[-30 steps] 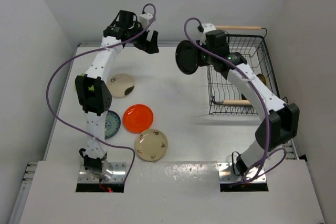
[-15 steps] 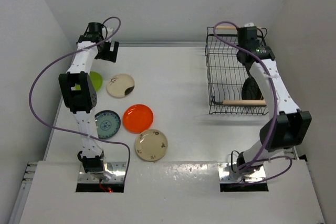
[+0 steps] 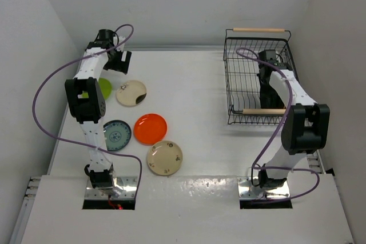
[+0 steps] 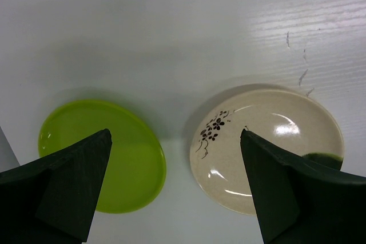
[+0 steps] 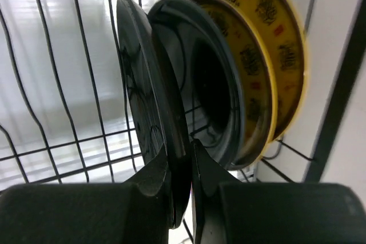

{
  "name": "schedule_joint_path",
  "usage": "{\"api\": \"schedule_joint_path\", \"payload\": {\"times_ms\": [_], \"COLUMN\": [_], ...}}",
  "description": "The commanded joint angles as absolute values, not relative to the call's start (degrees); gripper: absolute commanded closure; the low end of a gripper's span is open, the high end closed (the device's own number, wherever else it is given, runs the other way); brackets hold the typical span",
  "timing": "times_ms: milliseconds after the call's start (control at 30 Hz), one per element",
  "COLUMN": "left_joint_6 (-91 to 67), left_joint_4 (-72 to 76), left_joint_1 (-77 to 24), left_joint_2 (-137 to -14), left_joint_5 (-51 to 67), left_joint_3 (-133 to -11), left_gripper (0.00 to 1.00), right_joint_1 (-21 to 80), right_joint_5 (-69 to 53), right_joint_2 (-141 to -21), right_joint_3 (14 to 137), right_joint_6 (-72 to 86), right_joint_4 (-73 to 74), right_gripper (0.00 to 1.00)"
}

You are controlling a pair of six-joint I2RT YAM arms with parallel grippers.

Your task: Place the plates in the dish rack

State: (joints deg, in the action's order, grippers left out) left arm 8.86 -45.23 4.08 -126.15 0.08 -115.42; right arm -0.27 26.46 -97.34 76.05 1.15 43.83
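While upright, plate in right claw.

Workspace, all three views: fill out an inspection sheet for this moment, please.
Surface: white table, faint scuffs near the far cream plate.
Job's things: five plates lie flat on the left: lime green plate, far cream plate, teal patterned plate, orange-red plate, near cream plate. The dish rack at far right holds gold-brown patterned plates on edge.
Clutter: nothing seen.
Grippers: left gripper open above the lime green and far cream plates; right gripper shut on a glossy black plate inside the rack.
Cables: purple cables loop off each arm.
Surroundings: white walls on three sides.
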Motion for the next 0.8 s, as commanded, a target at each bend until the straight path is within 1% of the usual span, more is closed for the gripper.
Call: {"api": "schedule_joint_path", "payload": {"times_ms": [0,233,300,333,367,433,500,533,633,733,767], "left_joint_6": [9.67,10.72,10.72,11.24,11.25,11.25,11.87,12.47,13.7,14.33,14.33], "left_joint_4": [-44.65,-44.65,-44.65,-44.65,-44.65,-45.18,-45.18,-45.18,-46.23,-47.28,-47.29], "left_joint_1": [4.13,4.13,4.13,4.13,4.13,4.13,4.13,4.13,4.13,4.13,4.13], "left_joint_2": [-125.33,-125.33,-125.33,-125.33,-125.33,-125.33,-125.33,-125.33,-125.86,-127.96,-129.36], "left_joint_5": [0.01,-0.53,-0.53,-0.53,-0.53,-0.53,0.09,0.09,1.14,2.28,2.29], "left_joint_3": [-114.26,-113.73,-113.73,-113.73,-113.73,-113.73,-112.24,-112.24,-110.84,-110.83,-110.83], "left_gripper": [0.0,0.0,0.0,0.0,0.0,0.0,0.0,0.0,0.0,0.0,0.02], "right_joint_1": [-1.67,-2.02,-2.37,-2.37,-2.37,-2.37,-2.37,-2.29,-2.2,-1.76,-1.76], "right_joint_5": [22.77,23.47,22.77,22.42,22.5,22.41,22.5,22.85,22.85,23.12,23.2], "right_joint_2": [-97.56,-98.88,-98.96,-99.14,-99.23,-99.05,-98.35,-97.65,-97.03,-95.72,-95.1], "right_joint_3": [73.58,71.72,72.24,72.51,73.21,74.26,75.49,75.67,78.56,80.5,82.07], "right_joint_6": [4.13,3.78,3.96,3.69,3.87,3.69,3.43,3.34,3.08,2.9,2.73], "right_joint_4": [39.65,38.23,38.32,39.36,39.81,41.21,41.4,41.57,43.67,45.43,46.48], "right_gripper": [1.0,0.99,0.86,0.7,0.59,0.42,0.34,0.29,0.2,0.14,0.08]}}
